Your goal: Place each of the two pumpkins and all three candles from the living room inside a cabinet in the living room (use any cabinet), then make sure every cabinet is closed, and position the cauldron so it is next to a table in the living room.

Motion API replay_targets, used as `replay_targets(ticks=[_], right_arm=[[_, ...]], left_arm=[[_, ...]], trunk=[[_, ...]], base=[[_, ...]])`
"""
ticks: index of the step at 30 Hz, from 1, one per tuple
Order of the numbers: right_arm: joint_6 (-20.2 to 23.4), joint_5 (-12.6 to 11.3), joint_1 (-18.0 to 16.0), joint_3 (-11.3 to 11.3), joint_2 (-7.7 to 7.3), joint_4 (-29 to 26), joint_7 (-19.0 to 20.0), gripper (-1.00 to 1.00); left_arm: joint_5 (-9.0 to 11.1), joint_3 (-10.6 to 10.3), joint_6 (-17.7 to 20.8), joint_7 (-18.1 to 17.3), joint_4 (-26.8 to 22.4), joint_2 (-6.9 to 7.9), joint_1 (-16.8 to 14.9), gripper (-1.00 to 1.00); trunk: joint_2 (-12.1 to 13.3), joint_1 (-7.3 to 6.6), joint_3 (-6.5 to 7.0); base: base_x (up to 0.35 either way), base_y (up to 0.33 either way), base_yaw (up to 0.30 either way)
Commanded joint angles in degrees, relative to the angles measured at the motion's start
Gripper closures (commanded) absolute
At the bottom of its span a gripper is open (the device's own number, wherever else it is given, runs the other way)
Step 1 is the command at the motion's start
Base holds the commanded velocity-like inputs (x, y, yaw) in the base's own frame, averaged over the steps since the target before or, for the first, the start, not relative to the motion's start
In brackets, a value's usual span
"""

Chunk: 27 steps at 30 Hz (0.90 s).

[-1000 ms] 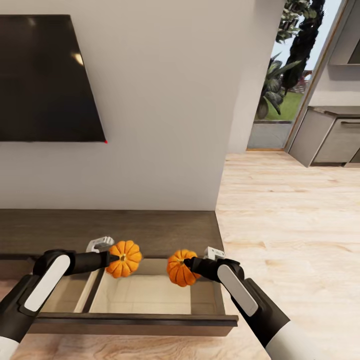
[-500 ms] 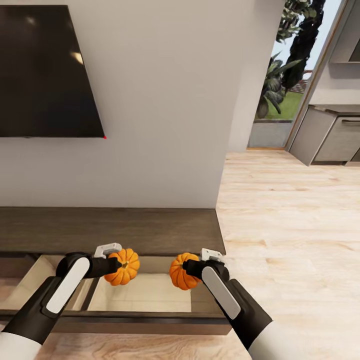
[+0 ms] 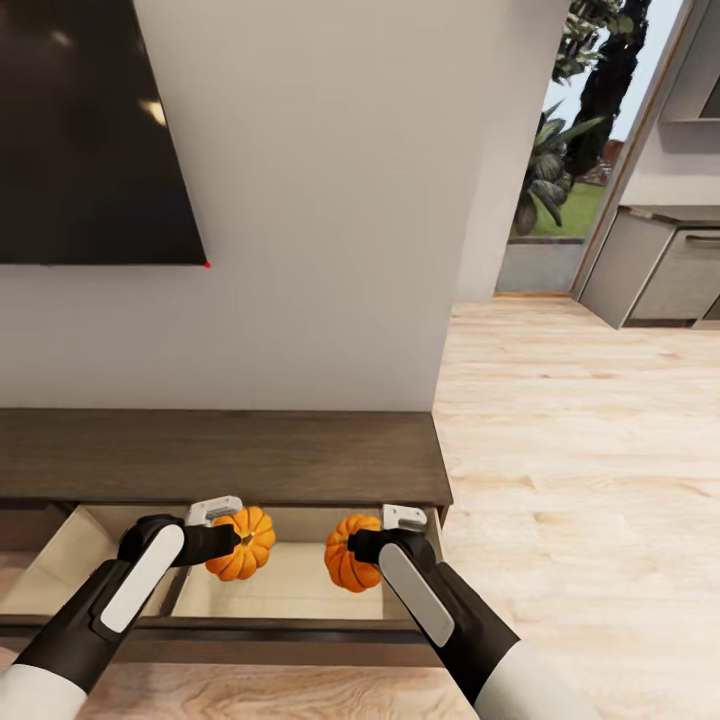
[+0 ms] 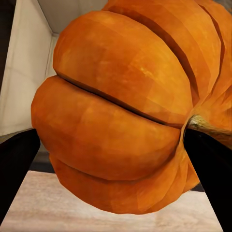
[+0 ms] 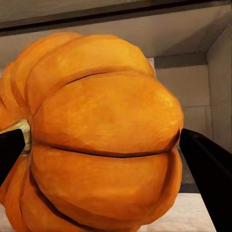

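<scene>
Two small orange pumpkins hang over the open drawer (image 3: 290, 628) of the long dark-brown cabinet (image 3: 220, 455). My left gripper (image 3: 232, 541) is shut on the left pumpkin (image 3: 244, 545), seen close up in the left wrist view (image 4: 121, 116) between the black fingers (image 4: 17, 164). My right gripper (image 3: 352, 548) is shut on the right pumpkin (image 3: 343, 555), which looms large in the right wrist view (image 5: 96, 135). Both pumpkins sit low, within the drawer's opening. The candles and the cauldron are out of view.
A black TV (image 3: 90, 140) hangs on the white wall above the cabinet. A second open drawer (image 3: 60, 560) lies to the left. Light wood floor (image 3: 580, 450) stretches right toward grey kitchen cupboards (image 3: 670, 270) and a glass door (image 3: 570, 150).
Both arms have lowered, bringing the pumpkins down into the drawer opening. The head view has shifted slightly, with the cabinet top now higher in the picture.
</scene>
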Motion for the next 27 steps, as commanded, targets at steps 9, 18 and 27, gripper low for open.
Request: replay_targets(ticks=[9, 18, 27], right_arm=[[-3.08, 2.05, -0.23, 1.31, 0.0, 1.22, 0.03, 1.0], [-6.02, 4.62, -0.23, 1.46, -0.1, 1.67, 0.23, 1.0], [-8.01, 6.13, -0.23, 1.55, -0.17, 1.46, 0.56, 1.0]], left_arm=[[0.64, -0.87, -1.18, 0.61, 0.43, 0.0, -0.07, 1.0], [0.74, -0.91, -1.59, 0.45, 0.4, 0.0, -0.08, 1.0], [0.52, -1.01, -2.17, 0.36, 0.35, -1.68, -0.1, 1.0]], trunk=[[-3.66, 1.98, -1.67], [-7.27, 3.95, -3.28], [-10.87, 5.93, -4.9]], base=[[0.0, 0.0, 0.0], [0.0, 0.0, 0.0], [0.0, 0.0, 0.0]])
